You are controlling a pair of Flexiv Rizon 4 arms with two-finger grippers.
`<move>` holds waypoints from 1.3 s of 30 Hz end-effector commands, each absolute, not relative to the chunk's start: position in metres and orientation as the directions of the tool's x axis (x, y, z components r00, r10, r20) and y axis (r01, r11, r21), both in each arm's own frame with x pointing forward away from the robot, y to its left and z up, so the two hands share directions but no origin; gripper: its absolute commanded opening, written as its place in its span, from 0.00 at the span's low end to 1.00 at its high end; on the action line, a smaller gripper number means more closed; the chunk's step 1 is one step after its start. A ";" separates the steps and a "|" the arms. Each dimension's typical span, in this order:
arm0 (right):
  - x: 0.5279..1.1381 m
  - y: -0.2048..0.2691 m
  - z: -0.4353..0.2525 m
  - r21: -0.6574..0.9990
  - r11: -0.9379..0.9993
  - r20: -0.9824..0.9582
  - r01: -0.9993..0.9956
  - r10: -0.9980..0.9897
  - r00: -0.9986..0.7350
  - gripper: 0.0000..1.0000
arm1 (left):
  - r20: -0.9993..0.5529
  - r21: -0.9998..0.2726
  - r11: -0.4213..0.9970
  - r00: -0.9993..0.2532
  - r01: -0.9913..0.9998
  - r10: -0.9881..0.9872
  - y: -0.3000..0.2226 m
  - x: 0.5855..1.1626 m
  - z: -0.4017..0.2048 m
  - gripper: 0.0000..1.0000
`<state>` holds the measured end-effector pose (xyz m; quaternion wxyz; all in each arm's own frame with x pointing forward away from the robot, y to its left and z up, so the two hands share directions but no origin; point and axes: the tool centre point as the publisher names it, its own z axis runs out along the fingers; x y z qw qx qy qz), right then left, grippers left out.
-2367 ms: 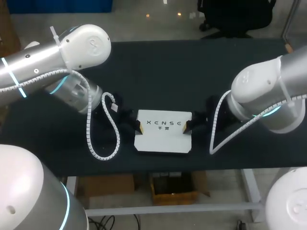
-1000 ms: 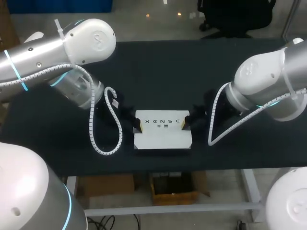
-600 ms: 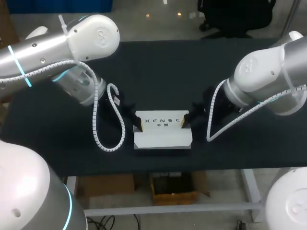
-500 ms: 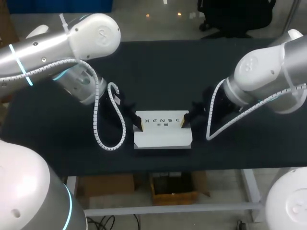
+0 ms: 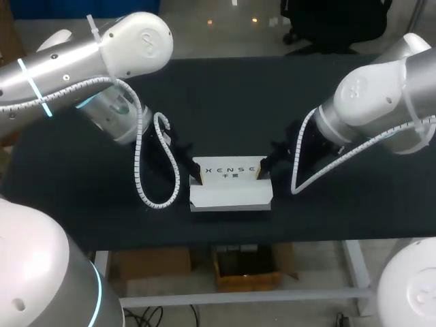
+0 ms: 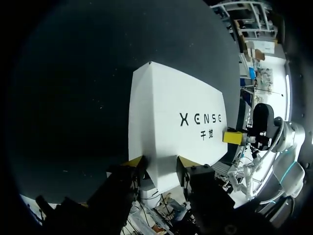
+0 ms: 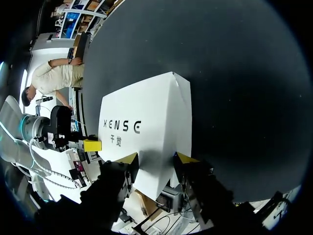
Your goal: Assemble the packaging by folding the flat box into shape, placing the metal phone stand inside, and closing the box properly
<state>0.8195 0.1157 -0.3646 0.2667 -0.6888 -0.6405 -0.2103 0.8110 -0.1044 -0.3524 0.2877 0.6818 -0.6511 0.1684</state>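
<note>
Just one white box point(image 5: 230, 194), clasped between left tool point(image 5: 198, 179) and right tool point(image 5: 259, 173).

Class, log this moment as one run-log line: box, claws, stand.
white box: printed face up | left claw: at its left end | right claw: at its right end | phone stand: not in view
</note>
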 end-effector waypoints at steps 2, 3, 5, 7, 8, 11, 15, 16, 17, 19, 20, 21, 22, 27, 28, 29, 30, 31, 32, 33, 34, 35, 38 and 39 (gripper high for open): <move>0.823 0.121 -0.362 -0.113 -0.029 0.632 0.993 0.769 0.094 0.45 | 0.605 0.185 0.016 0.101 -0.983 -0.790 -0.109 0.814 -0.351 0.42; 0.823 0.121 -0.362 -0.115 -0.029 0.632 0.993 0.769 0.095 0.45 | 0.605 0.190 0.016 0.104 -0.982 -0.789 -0.109 0.814 -0.351 0.42; 0.824 0.122 -0.361 -0.119 -0.026 0.633 0.993 0.768 0.096 0.45 | 0.606 0.194 0.016 0.107 -0.981 -0.788 -0.108 0.815 -0.350 0.42; 0.825 0.122 -0.361 -0.122 -0.025 0.633 0.992 0.768 0.097 0.45 | 0.607 0.201 0.016 0.112 -0.979 -0.787 -0.108 0.815 -0.349 0.42; 0.825 0.123 -0.360 -0.125 -0.023 0.634 0.992 0.767 0.098 0.45 | 0.606 0.207 0.015 0.116 -0.978 -0.787 -0.108 0.815 -0.349 0.42; 0.826 0.123 -0.360 -0.130 -0.023 0.634 0.991 0.766 0.101 0.45 | 0.603 0.217 0.014 0.123 -0.976 -0.788 -0.108 0.816 -0.347 0.42; 0.828 0.123 -0.359 -0.140 -0.026 0.634 0.990 0.765 0.110 0.45 | 0.602 0.226 0.013 0.129 -0.974 -0.788 -0.109 0.816 -0.345 0.41; 0.828 0.123 -0.359 -0.143 -0.027 0.635 0.989 0.764 0.113 0.45 | 0.601 0.230 0.012 0.132 -0.973 -0.788 -0.109 0.817 -0.345 0.41; 0.829 0.123 -0.358 -0.144 -0.028 0.635 0.989 0.764 0.114 0.45 | 0.602 0.234 0.012 0.135 -0.972 -0.787 -0.110 0.817 -0.345 0.42; 0.829 0.123 -0.358 -0.151 -0.028 0.636 0.988 0.762 0.119 0.45 | 0.605 0.245 0.017 0.139 -0.969 -0.784 -0.110 0.819 -0.344 0.40; 0.830 0.123 -0.358 -0.154 -0.028 0.636 0.988 0.762 0.121 0.45 | 0.607 0.248 0.017 0.142 -0.969 -0.782 -0.110 0.819 -0.343 0.40; 0.830 0.123 -0.358 -0.157 -0.029 0.637 0.987 0.761 0.123 0.45 | 0.608 0.251 0.017 0.144 -0.968 -0.781 -0.110 0.820 -0.342 0.40; 0.831 0.122 -0.358 -0.160 -0.030 0.637 0.987 0.760 0.126 0.44 | 0.610 0.255 0.018 0.146 -0.967 -0.779 -0.111 0.820 -0.342 0.40; 0.831 0.122 -0.358 -0.169 -0.031 0.637 0.985 0.759 0.133 0.44 | 0.608 0.271 0.015 0.159 -0.963 -0.778 -0.112 0.823 -0.340 0.40; 0.832 0.122 -0.357 -0.170 -0.031 0.638 0.985 0.759 0.134 0.44 | 0.608 0.273 0.015 0.161 -0.962 -0.777 -0.112 0.823 -0.340 0.40; 0.832 0.122 -0.357 -0.171 -0.031 0.639 0.985 0.758 0.134 0.44 | 0.608 0.275 0.014 0.163 -0.961 -0.777 -0.112 0.824 -0.339 0.40; 0.832 0.122 -0.356 -0.171 -0.031 0.639 0.985 0.757 0.135 0.45 | 0.608 0.277 0.013 0.164 -0.961 -0.777 -0.113 0.824 -0.339 0.40; 0.832 0.122 -0.356 -0.171 -0.032 0.640 0.985 0.756 0.136 0.45 | 0.608 0.281 0.015 0.166 -0.960 -0.776 -0.113 0.825 -0.339 0.40; 0.832 0.122 -0.355 -0.172 -0.033 0.640 0.984 0.756 0.138 0.45 | 0.608 0.285 0.015 0.168 -0.958 -0.776 -0.113 0.825 -0.338 0.40; 0.832 0.122 -0.355 -0.174 -0.034 0.641 0.984 0.755 0.139 0.44 | 0.607 0.287 0.015 0.170 -0.958 -0.776 -0.114 0.826 -0.338 0.40; 0.832 0.122 -0.354 -0.175 -0.035 0.641 0.984 0.754 0.141 0.44 | 0.607 0.289 0.015 0.171 -0.957 -0.776 -0.114 0.826 -0.338 0.40; 0.832 0.122 -0.354 -0.176 -0.036 0.642 0.984 0.754 0.142 0.45 | 0.607 0.293 0.016 0.173 -0.956 -0.776 -0.114 0.826 -0.337 0.40; 0.832 0.121 -0.353 -0.182 -0.037 0.643 0.983 0.752 0.148 0.45 | 0.605 0.304 0.013 0.182 -0.953 -0.775 -0.114 0.827 -0.337 0.40; 0.832 0.121 -0.353 -0.186 -0.037 0.645 0.982 0.749 0.151 0.45 | 0.606 0.310 0.014 0.186 -0.951 -0.774 -0.114 0.827 -0.337 0.40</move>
